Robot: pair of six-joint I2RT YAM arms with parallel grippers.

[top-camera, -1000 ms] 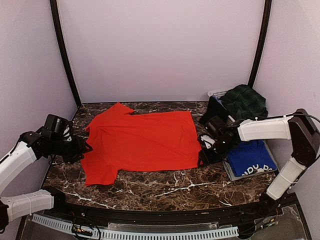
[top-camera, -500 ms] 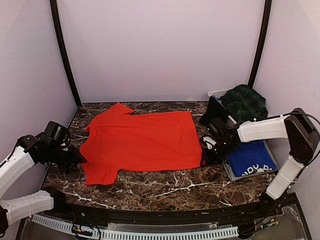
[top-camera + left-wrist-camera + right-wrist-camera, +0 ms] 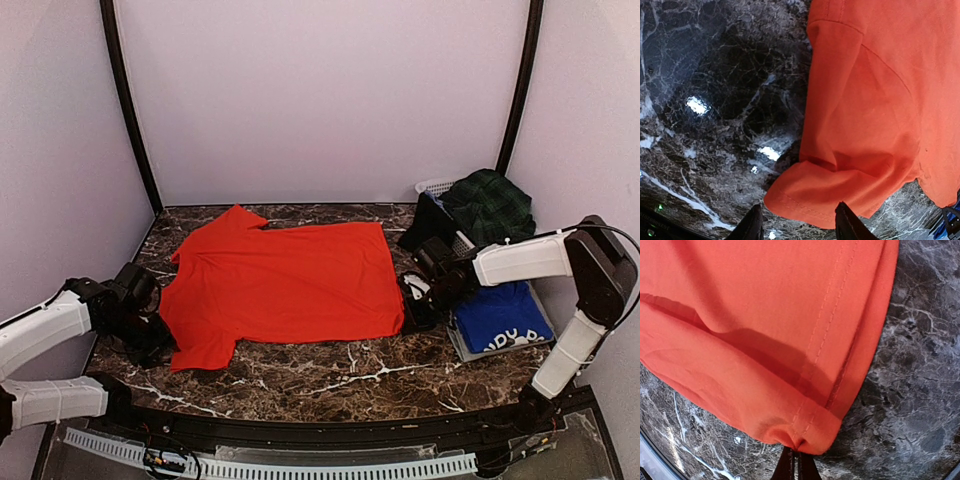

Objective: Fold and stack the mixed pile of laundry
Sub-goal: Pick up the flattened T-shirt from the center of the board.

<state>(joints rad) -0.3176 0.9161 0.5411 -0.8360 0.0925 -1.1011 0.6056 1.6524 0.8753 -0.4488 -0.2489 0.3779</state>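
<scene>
Folding is barely starting: the red-orange T-shirt (image 3: pixel 285 280) is lying spread flat on the marble table (image 3: pixel 330 375), with no fold in it yet. The right gripper (image 3: pixel 796 462) is pinching the shirt's near hem corner, jaws closed tight on the cloth. The left gripper (image 3: pixel 799 225) is hovering about half open at the near sleeve's edge, seemingly holding nothing. A royal blue T-shirt (image 3: pixel 500 315) is sitting folded on the grey tray (image 3: pixel 455 345), apparently finished. The tartan skirt (image 3: pixel 490 205) and black garment (image 3: pixel 425 225) are waiting heaped at the white basket (image 3: pixel 435 186)
</scene>
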